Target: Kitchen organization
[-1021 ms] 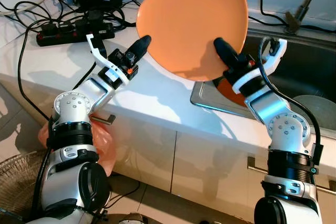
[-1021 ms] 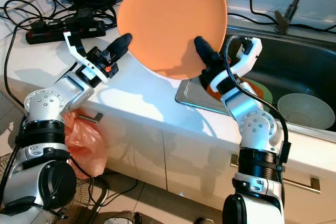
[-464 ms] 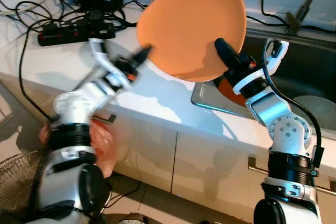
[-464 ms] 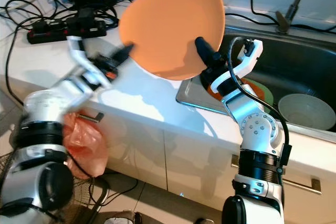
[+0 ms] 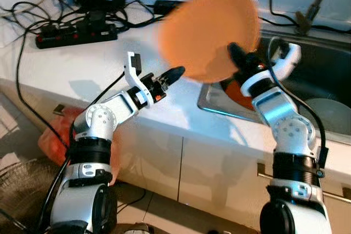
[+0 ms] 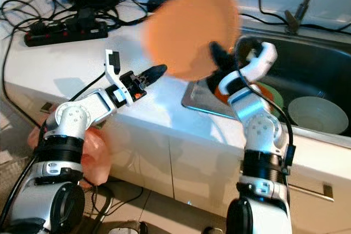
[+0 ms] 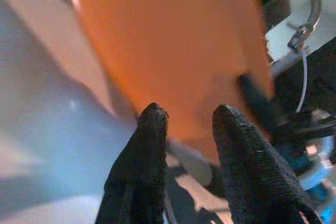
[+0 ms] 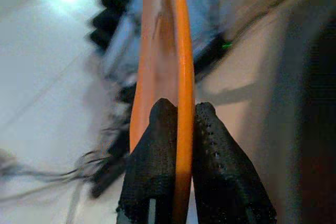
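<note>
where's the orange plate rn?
The orange plate is in the air, tilted, above the counter edge just left of the sink, its rim pinched by the right end effector; the left end effector sits just below-left.

Silver jointed arms (image 5: 104, 121), white wrist brackets, black cables; black textured fingers (image 7: 142, 161)
</note>
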